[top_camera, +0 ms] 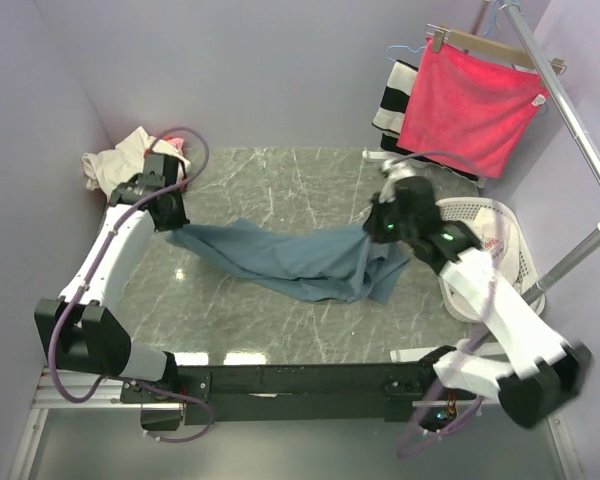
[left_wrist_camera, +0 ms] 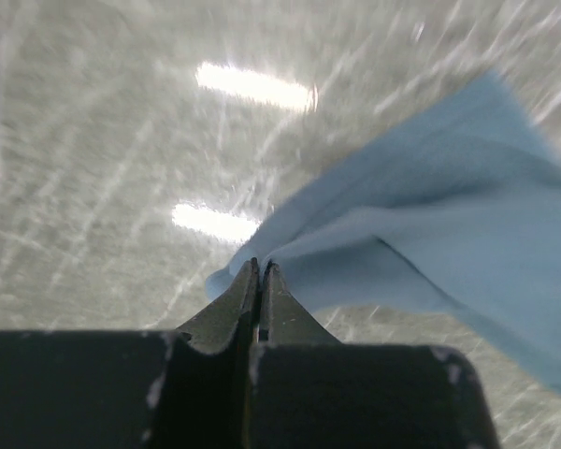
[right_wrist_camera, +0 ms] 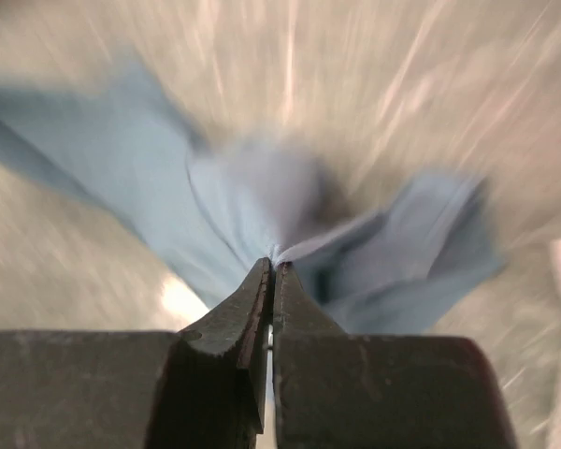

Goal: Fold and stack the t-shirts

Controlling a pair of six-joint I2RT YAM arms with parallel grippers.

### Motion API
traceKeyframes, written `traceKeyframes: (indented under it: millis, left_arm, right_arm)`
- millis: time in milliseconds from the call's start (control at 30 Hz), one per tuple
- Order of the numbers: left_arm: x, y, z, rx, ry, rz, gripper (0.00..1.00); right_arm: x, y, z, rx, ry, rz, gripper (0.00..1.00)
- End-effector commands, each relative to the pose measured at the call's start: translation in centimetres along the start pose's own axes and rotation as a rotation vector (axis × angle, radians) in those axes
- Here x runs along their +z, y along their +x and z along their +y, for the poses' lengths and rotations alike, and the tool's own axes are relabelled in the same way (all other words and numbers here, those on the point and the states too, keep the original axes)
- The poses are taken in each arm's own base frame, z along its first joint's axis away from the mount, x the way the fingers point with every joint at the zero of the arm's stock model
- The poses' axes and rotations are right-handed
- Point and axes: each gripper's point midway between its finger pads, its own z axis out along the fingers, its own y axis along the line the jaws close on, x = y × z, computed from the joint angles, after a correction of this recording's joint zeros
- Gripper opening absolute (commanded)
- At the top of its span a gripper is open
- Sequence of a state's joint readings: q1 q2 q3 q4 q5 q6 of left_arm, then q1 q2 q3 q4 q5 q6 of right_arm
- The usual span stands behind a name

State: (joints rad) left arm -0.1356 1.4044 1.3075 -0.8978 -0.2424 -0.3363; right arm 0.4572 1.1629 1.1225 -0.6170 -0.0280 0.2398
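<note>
Both ends of the blue-grey shirt (top_camera: pixel 290 258) are pinched, one by the left gripper (left_wrist_camera: pixel 262 268) and the other by the right gripper (right_wrist_camera: pixel 273 268), fingers pressed tight on cloth, stretching it across the middle of the table (top_camera: pixel 280 175).

Worktop (top_camera: pixel 280 175): marble-look slab, grey-green with pale veins, polished. Glossy glare strips show on it in the left wrist view.
Blue-grey t-shirt (top_camera: pixel 300 262): soft matt cloth, fine smooth weave, creased.
Left claw (left_wrist_camera: pixel 262 269), right claw (right_wrist_camera: pixel 273 267): dark matt finish, plastic by the look, pale chips along the block edges.
Towel (top_camera: pixel 470 105), beyond the worktop's far right corner: pink-red, fuzzy nap, matt.
Hanger (top_camera: pixel 480 42) above it: wood.
Rail (top_camera: pixel 570 110): bare metal, dull sheen.
Basket (top_camera: pixel 500 230), at the worktop's right edge: white perforated plastic.
</note>
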Motion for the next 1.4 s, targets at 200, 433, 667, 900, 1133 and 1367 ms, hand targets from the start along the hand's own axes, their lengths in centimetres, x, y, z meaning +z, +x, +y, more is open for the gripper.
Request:
traceKeyframes:
  millis: [200, 433, 667, 900, 1133, 1367]
  left_arm:
    - [-19.7, -11.4, 3.8, -0.166, 0.072, -0.599, 0.02]
    - [-32.4, -10.9, 6.0, -0.196, 0.212, -0.86, 0.08]
    - [-40.3, -10.2, 6.7, -0.218, 0.347, -1.036, 0.14]
    - [-29.4, -11.6, 3.8, -0.178, 0.253, -0.77, 0.18]
    - [-12.6, -11.5, 0.2, -0.17, 0.145, -0.494, 0.07]
    - [1.2, -7.6, -5.7, -0.129, 0.236, -0.165, 0.01]
  right_arm:
    - [-20.6, -12.1, 0.0, 0.095, -0.008, -0.691, 0.0]
    - [-28.6, -12.5, 2.3, 0.013, -0.168, -0.853, 0.0]
    - [-34.3, -14.7, 3.5, -0.043, -0.234, -1.016, 0.0]
    - [-26.3, -17.0, 1.2, 0.007, -0.038, -0.897, 0.0]
    - [-6.2, -15.0, -1.3, 0.023, 0.166, -0.521, 0.0]
    - [6.0, -11.0, -3.6, 0.013, 0.271, -0.258, 0.0]
